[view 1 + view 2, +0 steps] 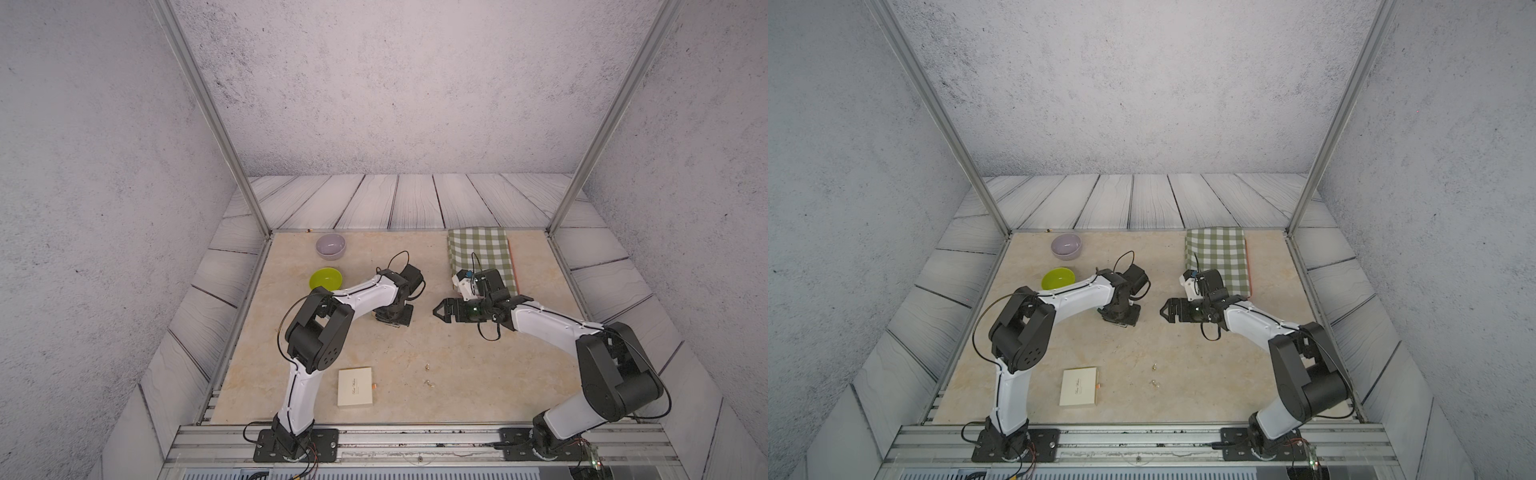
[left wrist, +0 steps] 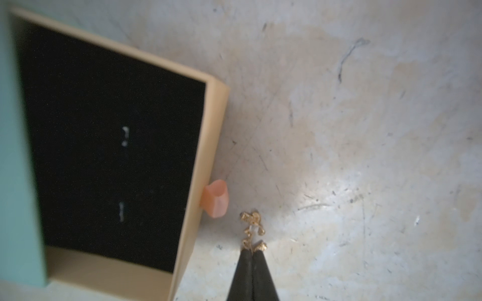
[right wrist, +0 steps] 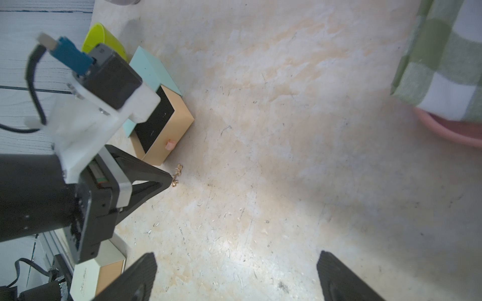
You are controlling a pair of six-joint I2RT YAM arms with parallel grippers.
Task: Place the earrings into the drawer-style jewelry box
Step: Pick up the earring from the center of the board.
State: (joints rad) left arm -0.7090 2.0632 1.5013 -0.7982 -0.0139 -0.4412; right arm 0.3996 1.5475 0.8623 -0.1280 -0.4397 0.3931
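Pinching now: the left gripper (image 2: 252, 250) has its tips pressed together on one end of a gold earring (image 2: 252, 226); the rest of the piece trails out past the tips onto the table (image 2: 365, 130).
Held earring, place: just beside the open drawer (image 2: 112, 146) of the jewelry box (image 3: 156, 104), near the drawer's pink pull tab (image 2: 216, 198), around the middle of the table.
Other earrings: two more tiny metal pieces (image 1: 428, 367) (image 1: 429, 383) lie loose toward the table's near edge, well apart from the open drawer and beside a closed cream box (image 1: 355, 387).
Drawer: pulled out of its teal sleeve (image 3: 154, 67), black lining upward; two pale glints on the lining are too blurred to name.
Right gripper: its fingers (image 3: 135, 281) stand wide apart over bare table, holding nothing.
Weight: judged almost nothing, so lifting is no strain; the risk is a slip unnoticed.
Stiffness: looks like small linked parts, so the free end would likely dangle and swing once raised.
Grip surface: smooth metal against narrow tips, likely slippery; a hold on one end alone seems marginal.
Best hold: across the thickest cluster, tips fully closed, pressing straight down on the table.
Fragility: thin hooks or posts could bend under a hard squeeze.
Release: low over the black lining, so it does not bounce out.
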